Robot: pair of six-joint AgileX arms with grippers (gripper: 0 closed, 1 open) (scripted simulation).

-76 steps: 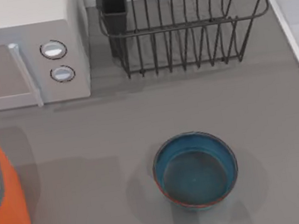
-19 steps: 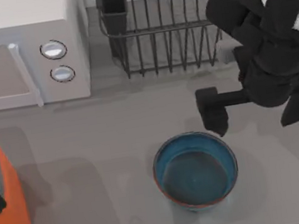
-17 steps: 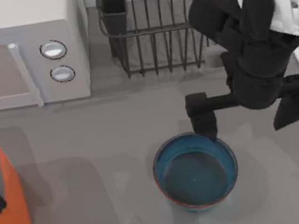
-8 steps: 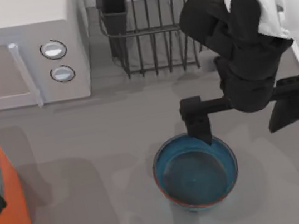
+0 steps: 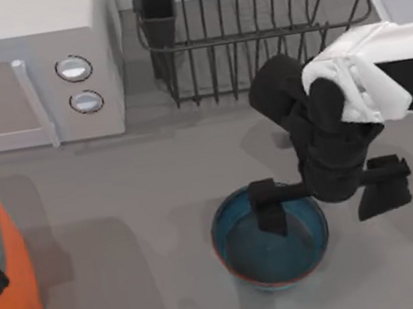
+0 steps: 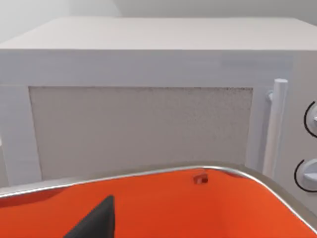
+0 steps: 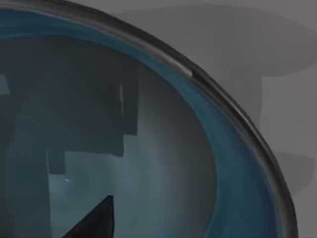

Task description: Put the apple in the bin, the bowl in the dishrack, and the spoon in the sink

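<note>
Two spread fingers of my right gripper (image 5: 326,202) straddle the bowl (image 5: 270,237) rim at 2 o'clock; closing off-centre could tip it.

Top view: overhead, facing down at a slant on table (image 5: 122,214). Left wrist view: low, close over bin (image 6: 208,208) rim, facing microwave (image 6: 148,99) front (both also at top view's left). Right wrist view: very close, looking into bowl (image 7: 163,163), shared with top view's lower centre.
</note>
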